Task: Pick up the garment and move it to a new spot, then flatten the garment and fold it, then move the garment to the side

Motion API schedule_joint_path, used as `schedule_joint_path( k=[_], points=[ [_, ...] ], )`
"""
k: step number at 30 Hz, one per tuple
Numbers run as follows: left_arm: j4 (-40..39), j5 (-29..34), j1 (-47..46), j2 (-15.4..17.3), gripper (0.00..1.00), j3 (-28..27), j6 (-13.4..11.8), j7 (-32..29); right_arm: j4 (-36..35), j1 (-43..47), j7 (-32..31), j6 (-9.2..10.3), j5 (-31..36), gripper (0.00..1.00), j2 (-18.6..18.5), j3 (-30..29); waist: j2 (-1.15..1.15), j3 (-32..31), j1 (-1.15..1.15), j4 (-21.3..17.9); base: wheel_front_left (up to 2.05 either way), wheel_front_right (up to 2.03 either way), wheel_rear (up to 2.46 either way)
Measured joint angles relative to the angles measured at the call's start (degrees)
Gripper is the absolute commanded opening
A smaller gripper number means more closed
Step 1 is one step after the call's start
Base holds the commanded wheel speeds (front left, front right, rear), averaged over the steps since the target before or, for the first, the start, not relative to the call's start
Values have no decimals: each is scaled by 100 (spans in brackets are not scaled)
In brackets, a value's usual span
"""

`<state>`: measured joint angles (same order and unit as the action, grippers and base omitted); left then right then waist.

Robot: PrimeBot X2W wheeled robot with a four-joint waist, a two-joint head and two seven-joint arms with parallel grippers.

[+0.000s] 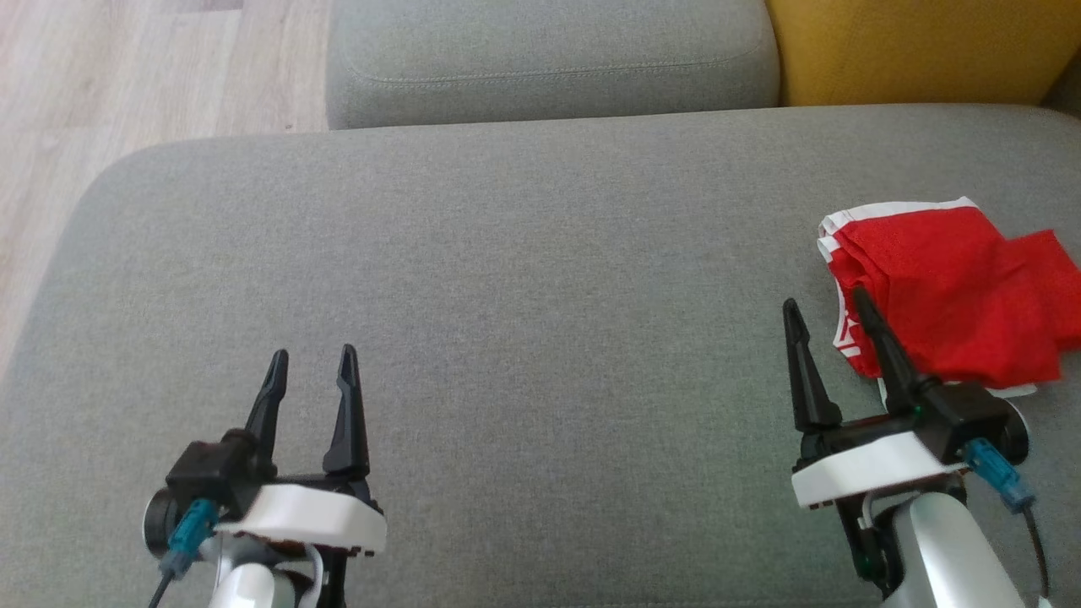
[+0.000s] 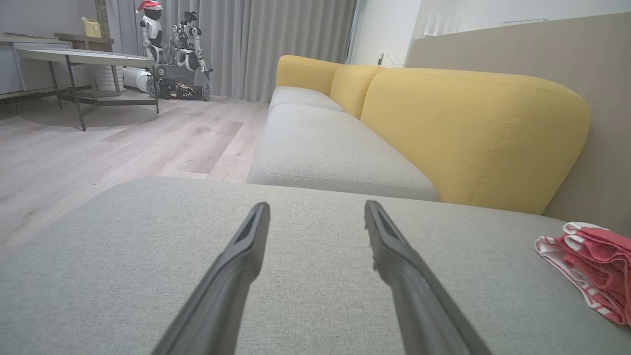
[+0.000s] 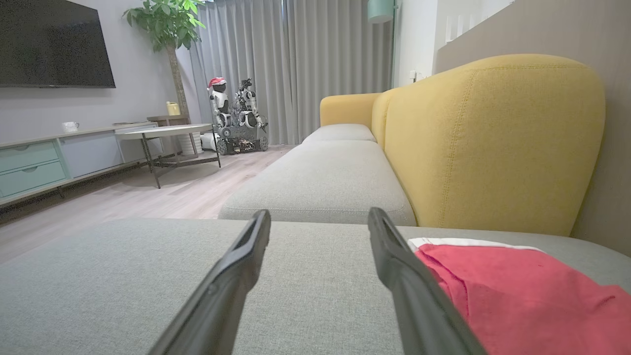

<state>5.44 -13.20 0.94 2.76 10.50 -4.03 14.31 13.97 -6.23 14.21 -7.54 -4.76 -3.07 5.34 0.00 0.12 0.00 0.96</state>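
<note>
Fingers of the left gripper (image 1: 312,363) and right gripper (image 1: 825,302) stood parted and empty over a grey fabric cushion (image 1: 540,279). A folded red cloth garment with white trim (image 1: 946,287) lay beside the right pair's outer finger.

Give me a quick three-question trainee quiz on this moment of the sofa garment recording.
1. True or false: the left end effector is shut on the red garment.
2. Where on the grey cushion does the garment lie? A) toward the robot's left B) in the centre C) toward the robot's right
3. What colour is the garment's edging?

Key:
1. False. It is open, empty and well apart from the garment.
2. C, beside the open right end effector.
3. White.
</note>
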Motion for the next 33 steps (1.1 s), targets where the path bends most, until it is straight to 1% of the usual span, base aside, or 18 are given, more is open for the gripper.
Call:
schedule_joint_path(
  k=[3,6,24,33],
  points=[
    [-51,14,0,0,100,4,52,0,-33,1,1,0,-22,100,0,-26,0,10,0,-11,0,0,0],
    [-63,146,1,0,100,0,51,0,-62,1,1,0,-22,100,0,-41,0,15,0,-15,0,0,0],
    [-126,43,13,-1,100,-132,205,0,-123,10,15,0,57,100,2,-29,0,29,0,-90,0,0,0],
    [-179,-21,20,-1,100,-199,207,0,-126,12,16,0,56,100,2,-2,0,25,0,-97,0,0,0]
  ],
)
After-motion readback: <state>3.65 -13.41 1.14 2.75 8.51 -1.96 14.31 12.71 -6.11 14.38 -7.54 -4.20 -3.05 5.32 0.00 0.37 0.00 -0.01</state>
